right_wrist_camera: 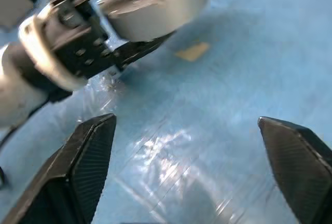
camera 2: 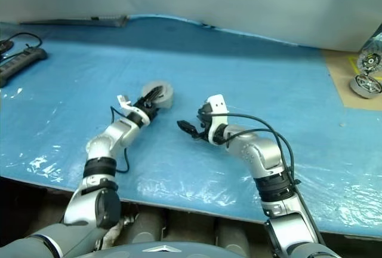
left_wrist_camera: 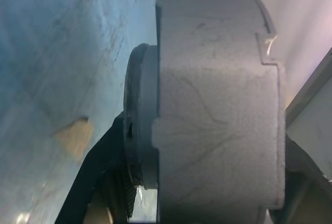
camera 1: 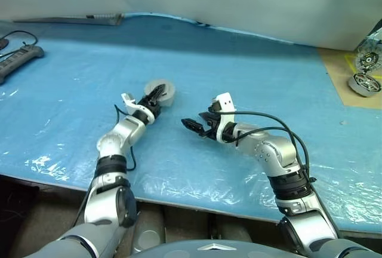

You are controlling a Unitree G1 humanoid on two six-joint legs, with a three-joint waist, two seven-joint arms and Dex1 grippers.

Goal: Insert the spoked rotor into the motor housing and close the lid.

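Clearly, the left gripper (camera 1: 156, 97) grasps the closed motor housing (camera 1: 162, 92); the right gripper (camera 1: 192, 125) gapes empty nearby.
It might slip from that edge-on pinch if jostled.

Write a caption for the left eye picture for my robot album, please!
Left gripper clamps the closed grey motor housing above the blue table while the right gripper waits beside it, jaws open.

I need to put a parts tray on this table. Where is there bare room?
The blue table cover is bare between the power strip and the left gripper, and past both grippers toward the wall. It is crowded mid-table, around the grey housing and right gripper, and at the far-right motor parts.
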